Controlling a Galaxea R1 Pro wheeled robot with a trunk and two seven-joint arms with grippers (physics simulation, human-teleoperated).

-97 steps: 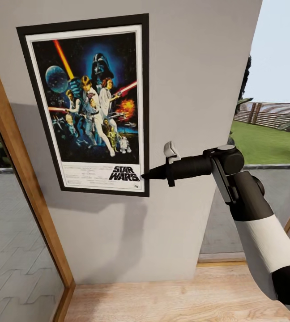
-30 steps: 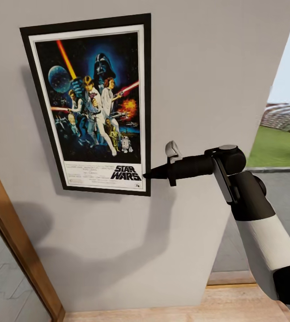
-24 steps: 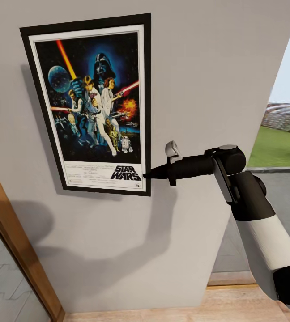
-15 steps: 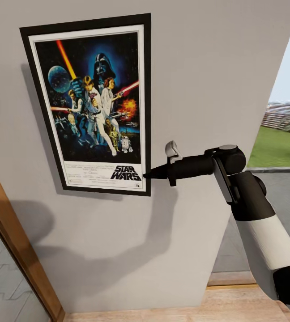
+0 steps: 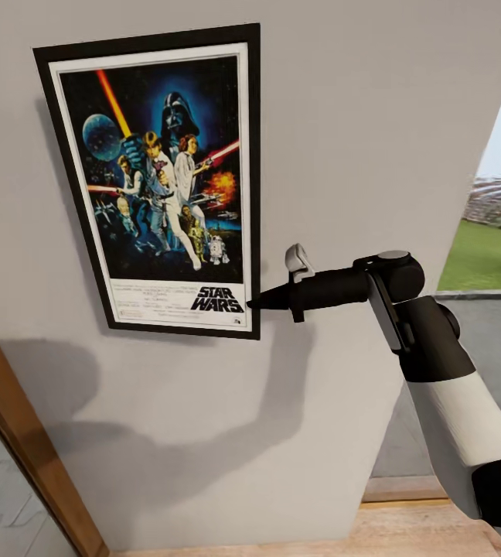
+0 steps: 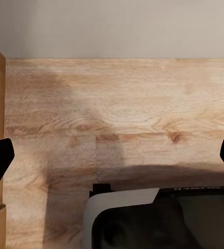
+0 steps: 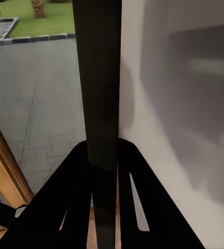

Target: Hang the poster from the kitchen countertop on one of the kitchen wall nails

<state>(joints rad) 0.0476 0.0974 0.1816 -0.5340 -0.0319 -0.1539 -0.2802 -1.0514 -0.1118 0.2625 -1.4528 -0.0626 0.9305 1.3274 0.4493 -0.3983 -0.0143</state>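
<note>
Black-framed poster [image 5: 158,182] against grey wall [image 5: 359,155] – right end effector [image 5: 252,303] pinching its edge

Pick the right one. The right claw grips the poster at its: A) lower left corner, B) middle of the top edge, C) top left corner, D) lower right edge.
D: in the head view the right claw is shut on the lower right edge of the poster, beside the Star Wars title.
</note>
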